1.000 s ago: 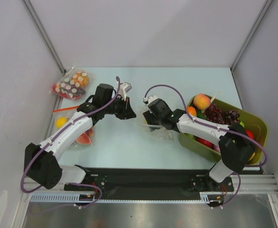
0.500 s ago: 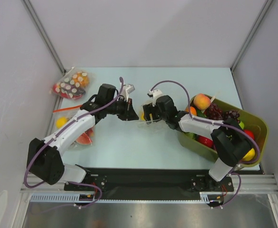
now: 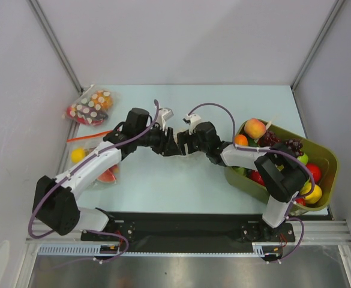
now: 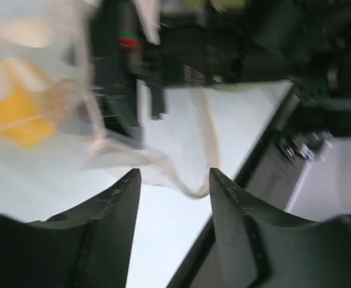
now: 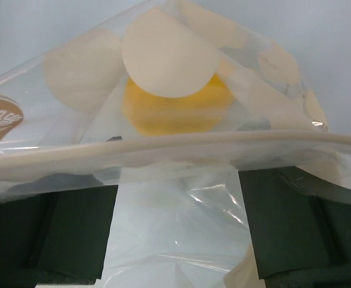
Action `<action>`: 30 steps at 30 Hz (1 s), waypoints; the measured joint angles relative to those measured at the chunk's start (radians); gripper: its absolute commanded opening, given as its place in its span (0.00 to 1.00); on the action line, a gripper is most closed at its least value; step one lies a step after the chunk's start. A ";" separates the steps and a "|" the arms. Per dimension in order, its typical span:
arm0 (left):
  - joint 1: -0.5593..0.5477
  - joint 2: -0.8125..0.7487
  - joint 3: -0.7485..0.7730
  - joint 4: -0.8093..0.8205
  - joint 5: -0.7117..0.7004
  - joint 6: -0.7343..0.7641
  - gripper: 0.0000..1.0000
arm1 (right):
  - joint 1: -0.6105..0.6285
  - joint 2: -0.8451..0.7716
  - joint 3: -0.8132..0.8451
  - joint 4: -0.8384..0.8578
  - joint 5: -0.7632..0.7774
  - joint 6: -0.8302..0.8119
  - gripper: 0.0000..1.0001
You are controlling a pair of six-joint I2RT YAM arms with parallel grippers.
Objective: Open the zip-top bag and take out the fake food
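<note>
While both arms meet mid-table, the zip-top bag (image 5: pixel 169 54) sits right between them, yellow fruit (image 5: pixel 175 111) inside. Right gripper (image 5: pixel 178 204) is spread wide, zip edge draped across it. Left gripper (image 4: pixel 174 177) is parted too, gripping nothing, bag rim just off its tips.

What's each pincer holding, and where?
Left pincer: open, nothing. Right pincer: jaws wide; zip-top bag rim lies across its fingers, not pinched.

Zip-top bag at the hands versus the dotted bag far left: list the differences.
The zip-top bag sits between the left hand and right hand; the dotted bag lies untouched far left. The zip-top bag shows a yellow piece; the dotted bag shows red and orange. Both are clear with white dots.
</note>
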 measured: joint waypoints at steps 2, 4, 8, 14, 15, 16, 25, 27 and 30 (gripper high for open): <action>-0.001 -0.039 -0.007 0.009 -0.103 -0.020 0.65 | -0.002 -0.003 -0.014 0.013 -0.007 0.008 0.79; 0.002 -0.103 -0.043 0.061 -0.235 -0.063 0.68 | -0.003 -0.008 -0.034 0.023 -0.013 0.017 0.80; 0.006 -0.159 -0.100 0.158 -0.437 -0.145 0.72 | -0.003 -0.013 -0.058 0.025 -0.031 0.026 0.79; 0.011 0.073 -0.035 0.232 -0.570 -0.166 0.73 | -0.003 -0.032 -0.077 0.038 -0.046 0.045 0.79; 0.014 0.113 -0.027 0.236 -0.578 -0.166 0.72 | -0.003 -0.038 -0.081 0.039 -0.049 0.050 0.79; 0.019 0.146 -0.023 0.241 -0.582 -0.166 0.72 | -0.003 -0.043 -0.083 0.039 -0.051 0.053 0.79; 0.060 0.343 0.029 0.281 -0.547 -0.166 0.71 | -0.003 -0.063 -0.087 0.056 -0.054 0.083 0.80; 0.063 0.376 0.038 0.298 -0.529 -0.167 0.70 | -0.003 -0.063 -0.087 0.060 -0.053 0.090 0.80; 0.067 0.406 0.040 0.312 -0.496 -0.169 0.66 | -0.004 -0.063 -0.087 0.066 -0.053 0.097 0.80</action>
